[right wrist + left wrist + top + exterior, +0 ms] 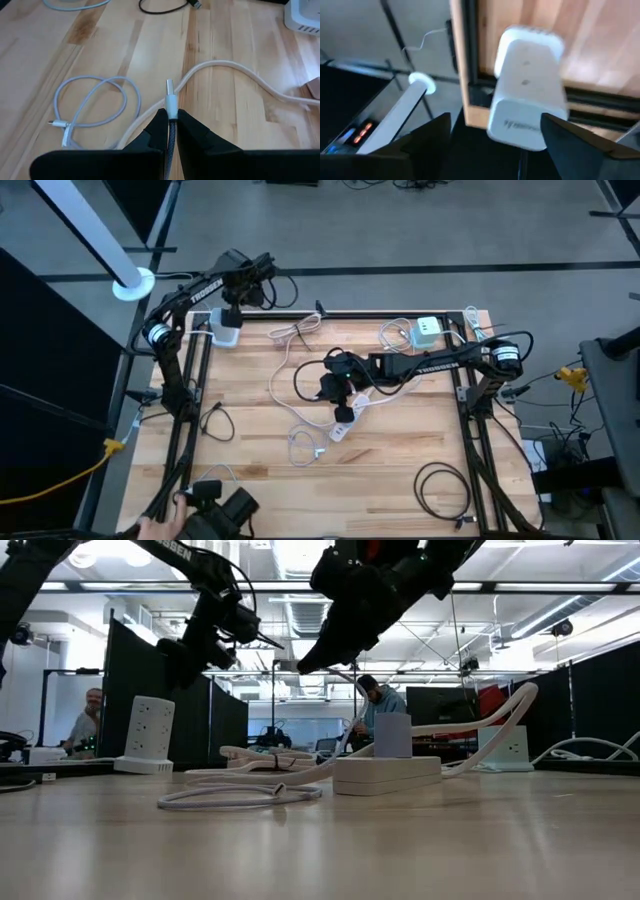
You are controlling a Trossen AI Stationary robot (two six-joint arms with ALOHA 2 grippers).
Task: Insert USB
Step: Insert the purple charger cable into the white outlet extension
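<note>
Silver-tipped and white, the USB plug (170,95) stands pinched in the right end effector (170,116), which is clenched on it just behind the metal, at the middle of the high view above the pale wood bench (400,480). The plug's long axis runs straight out from the fingertips. The white power strip (345,418) lies just below it in that frame. The left end effector (495,131) hangs released over the tower charger (527,90) at upper left, well apart, so the right arm seems the nearer.
</note>
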